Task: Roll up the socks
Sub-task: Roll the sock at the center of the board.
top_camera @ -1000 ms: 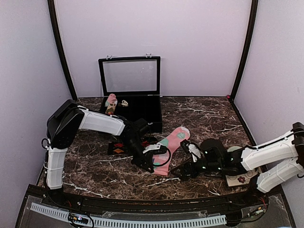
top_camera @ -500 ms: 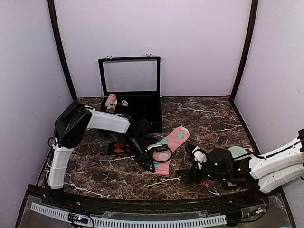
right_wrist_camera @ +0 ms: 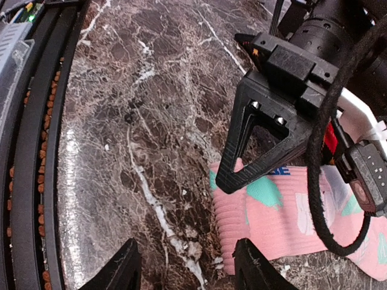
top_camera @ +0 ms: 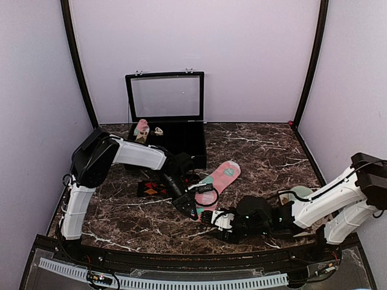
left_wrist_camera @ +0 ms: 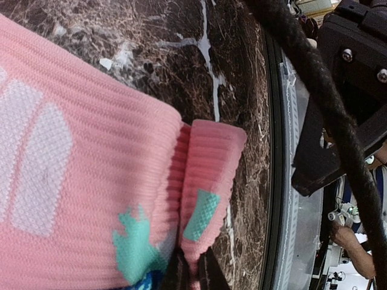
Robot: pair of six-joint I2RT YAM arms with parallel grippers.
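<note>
My left hand [left_wrist_camera: 190, 273] pinches the near end of the pink sock [left_wrist_camera: 91, 169]; my right hand [right_wrist_camera: 190, 269] hovers half-open beside it, empty.

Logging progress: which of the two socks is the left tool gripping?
The pink sock with teal and white spots; the left tool is shut on its folded end. The black argyle sock lies ungripped.

left gripper [left_wrist_camera: 193, 275] | pinching pink sock [left_wrist_camera: 91, 181] cuff | marble table [left_wrist_camera: 181, 54]
</note>
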